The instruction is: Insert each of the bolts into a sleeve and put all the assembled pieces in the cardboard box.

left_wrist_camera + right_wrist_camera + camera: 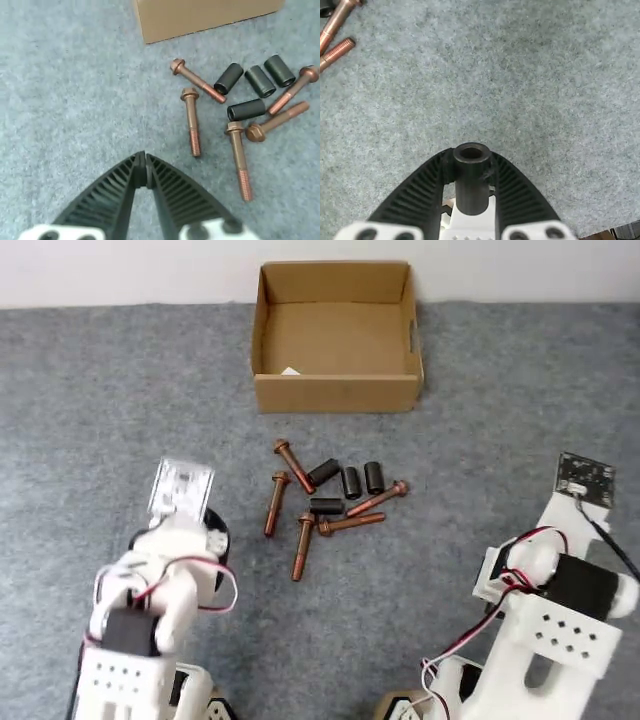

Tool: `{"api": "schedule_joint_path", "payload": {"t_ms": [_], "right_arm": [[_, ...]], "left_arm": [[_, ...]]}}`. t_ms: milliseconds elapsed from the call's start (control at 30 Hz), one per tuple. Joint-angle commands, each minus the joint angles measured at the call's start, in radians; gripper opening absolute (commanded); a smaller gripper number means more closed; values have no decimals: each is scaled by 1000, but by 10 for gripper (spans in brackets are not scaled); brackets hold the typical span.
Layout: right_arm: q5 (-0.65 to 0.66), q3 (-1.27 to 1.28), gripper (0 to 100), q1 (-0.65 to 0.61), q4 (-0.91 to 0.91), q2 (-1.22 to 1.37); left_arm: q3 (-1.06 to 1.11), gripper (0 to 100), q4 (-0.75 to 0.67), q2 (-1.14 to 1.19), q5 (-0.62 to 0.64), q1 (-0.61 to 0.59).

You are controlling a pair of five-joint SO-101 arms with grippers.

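Grey felt covers the table, and the open cardboard box sits toward its far side. Five copper bolts and four black sleeves lie jumbled near the front of the box. Beside the pile, the left gripper has its jaws pressed together on nothing. Off to the other side, the right gripper clamps a fifth sleeve, bore facing outward. A pale scrap in the box is possibly paper.

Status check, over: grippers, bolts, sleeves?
Left gripper shut, empty. Right gripper shut on a sleeve. Five bolts, four sleeves loose by box. Nothing blocking.
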Motion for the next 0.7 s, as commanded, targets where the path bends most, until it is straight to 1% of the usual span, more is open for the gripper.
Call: {"api": "schedule_joint_path", "payload": {"t_ms": [0, 100, 167, 333, 433, 567, 667], "right_arm": [[-5, -6, 9, 13, 33, -16], [-5, -6, 9, 12, 31, -13], [-5, -6, 9, 12, 31, -13], [-5, -6, 9, 12, 31, -21], [-5, -6, 9, 12, 31, -19], [-5, -6, 9, 12, 31, -21], [-5, -6, 9, 12, 31, -21]], "left_arm": [[-162, 9, 9, 253, -12, 3], [-271, 9, 54, 456, -14, 0], [-341, 34, 86, 572, -17, 3], [-532, 170, 164, 801, -118, 0], [-656, 221, 222, 907, -129, 9], [-817, 211, 321, 1079, -127, 66], [-941, 137, 362, 1214, -132, 80]]}}
